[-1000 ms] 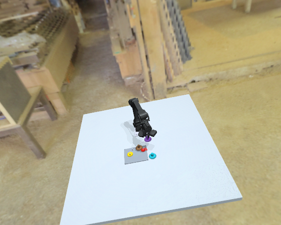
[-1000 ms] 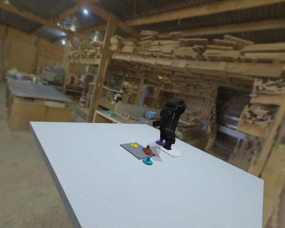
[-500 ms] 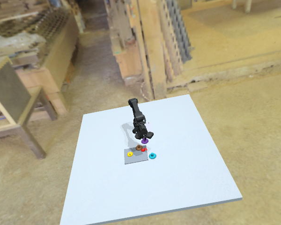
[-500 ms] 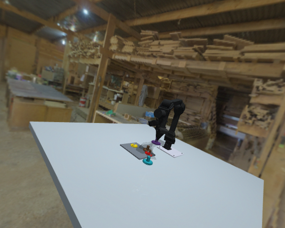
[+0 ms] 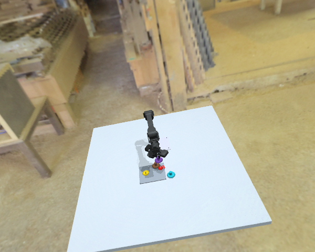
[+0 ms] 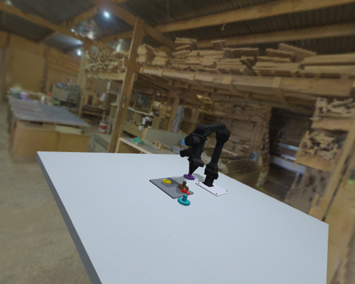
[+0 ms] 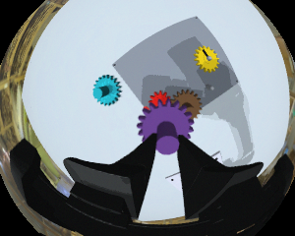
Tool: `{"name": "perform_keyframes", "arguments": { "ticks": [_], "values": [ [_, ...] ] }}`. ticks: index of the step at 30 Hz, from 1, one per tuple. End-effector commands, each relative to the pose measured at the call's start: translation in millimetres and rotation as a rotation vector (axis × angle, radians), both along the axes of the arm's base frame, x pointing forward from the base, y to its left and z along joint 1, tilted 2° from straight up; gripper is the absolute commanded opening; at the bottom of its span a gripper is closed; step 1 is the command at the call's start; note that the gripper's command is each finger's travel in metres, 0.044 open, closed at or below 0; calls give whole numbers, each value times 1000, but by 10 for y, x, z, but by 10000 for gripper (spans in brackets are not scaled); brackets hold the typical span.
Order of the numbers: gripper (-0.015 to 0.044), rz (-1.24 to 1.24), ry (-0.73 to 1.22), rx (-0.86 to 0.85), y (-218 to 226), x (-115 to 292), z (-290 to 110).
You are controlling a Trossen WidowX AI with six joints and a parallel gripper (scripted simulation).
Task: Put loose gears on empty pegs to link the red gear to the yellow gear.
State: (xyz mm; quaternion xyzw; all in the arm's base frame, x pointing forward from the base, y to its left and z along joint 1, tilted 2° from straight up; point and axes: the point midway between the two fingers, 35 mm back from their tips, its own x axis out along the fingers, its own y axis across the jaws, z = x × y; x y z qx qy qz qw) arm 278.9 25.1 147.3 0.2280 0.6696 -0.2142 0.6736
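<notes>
My gripper (image 5: 158, 157) (image 6: 190, 173) (image 7: 167, 138) is shut on the hub of the purple gear (image 5: 158, 160) (image 6: 189, 177) (image 7: 152, 120) and holds it in the air beside the board's edge nearest the arm base. The grey board (image 5: 157, 177) (image 6: 173, 195) (image 7: 138, 61) carries the yellow gear (image 5: 145, 172) (image 6: 167, 181) (image 7: 205, 59) and, near one corner, the red gear (image 5: 160, 168) (image 6: 183, 190) (image 7: 158, 97). A brown gear (image 5: 155, 165) (image 6: 183, 186) (image 7: 191, 103) is on the board beside the red gear. One empty peg (image 7: 209, 88) shows between brown and yellow. The purple gear partly hides red and brown in the wrist view.
A cyan gear (image 5: 170, 174) (image 6: 183, 201) (image 7: 108, 89) stands on the white table (image 5: 179, 206) (image 6: 202, 238) just off the board, on the red gear's side. The arm's white base plate (image 5: 165, 143) (image 6: 218, 191) is behind the purple gear. The arm's shadow falls across the board.
</notes>
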Motion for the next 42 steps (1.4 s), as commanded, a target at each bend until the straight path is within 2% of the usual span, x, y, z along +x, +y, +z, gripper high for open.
{"name": "perform_keyframes", "arguments": {
  "ticks": [1,42],
  "values": [
    [0,5,5,-6,-99,1,-49],
    [0,1,11,-11,-941,-110,-344]
  ]
}}
